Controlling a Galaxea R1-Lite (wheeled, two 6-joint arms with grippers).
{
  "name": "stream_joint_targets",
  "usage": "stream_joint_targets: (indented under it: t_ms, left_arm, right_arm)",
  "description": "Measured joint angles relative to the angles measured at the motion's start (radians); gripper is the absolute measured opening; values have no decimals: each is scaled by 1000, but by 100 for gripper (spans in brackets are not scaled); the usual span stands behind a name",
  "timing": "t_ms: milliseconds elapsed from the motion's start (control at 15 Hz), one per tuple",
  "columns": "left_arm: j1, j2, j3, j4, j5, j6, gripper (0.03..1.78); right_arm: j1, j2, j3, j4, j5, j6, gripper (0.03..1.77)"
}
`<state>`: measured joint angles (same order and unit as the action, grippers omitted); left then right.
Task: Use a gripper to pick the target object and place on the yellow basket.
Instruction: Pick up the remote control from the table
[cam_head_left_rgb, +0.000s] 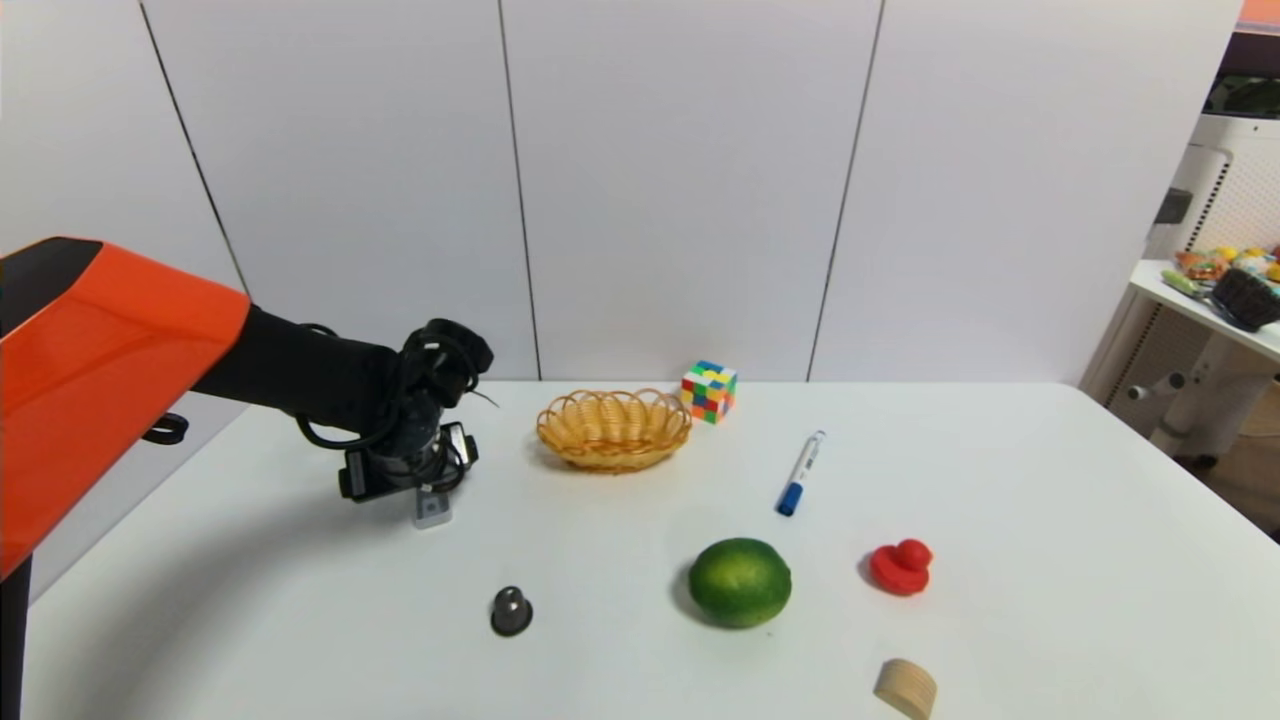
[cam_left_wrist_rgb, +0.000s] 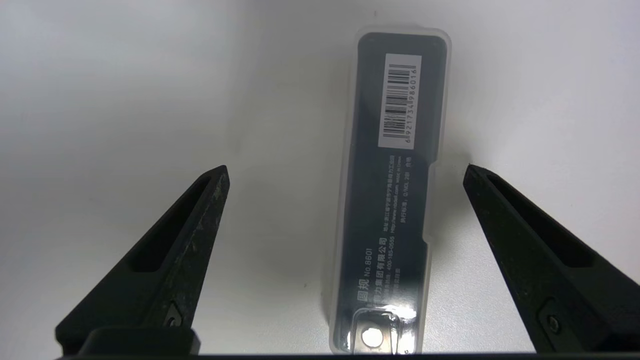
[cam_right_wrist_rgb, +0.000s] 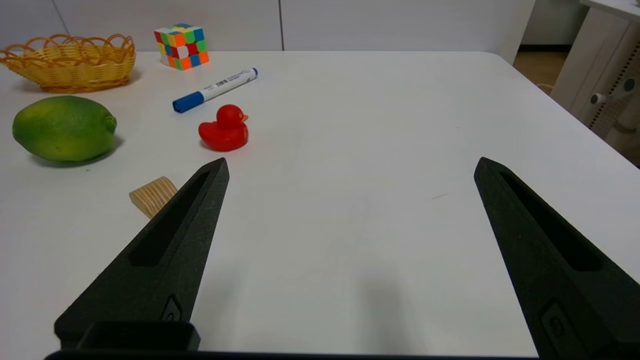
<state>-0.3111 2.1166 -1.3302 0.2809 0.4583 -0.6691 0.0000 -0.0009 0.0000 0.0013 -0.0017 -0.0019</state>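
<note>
Rn, L end effector (cam_left_wrist_rgb: 346, 172) open, seemingly above grey case (cam_left_wrist_rgb: 392, 195).

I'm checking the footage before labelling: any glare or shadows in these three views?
Head view: a broad soft shadow lies on the table below the left arm; left wrist view: a bright glare spot at one end of the slim case; right wrist view: a shadow beside the green fruit.
</note>
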Motion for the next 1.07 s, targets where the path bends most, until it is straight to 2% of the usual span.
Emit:
stream_joint_targets:
  t_ms: [1000, 1067]
  left_arm:
    - [-1, 23, 7, -61, -14, -11, 169]
    - [-1, 23, 9, -63, -15, -11, 161]
  right_arm:
    - [0, 0, 0, 0, 0, 0, 169]
    - [0, 0, 0, 0, 0, 0, 169]
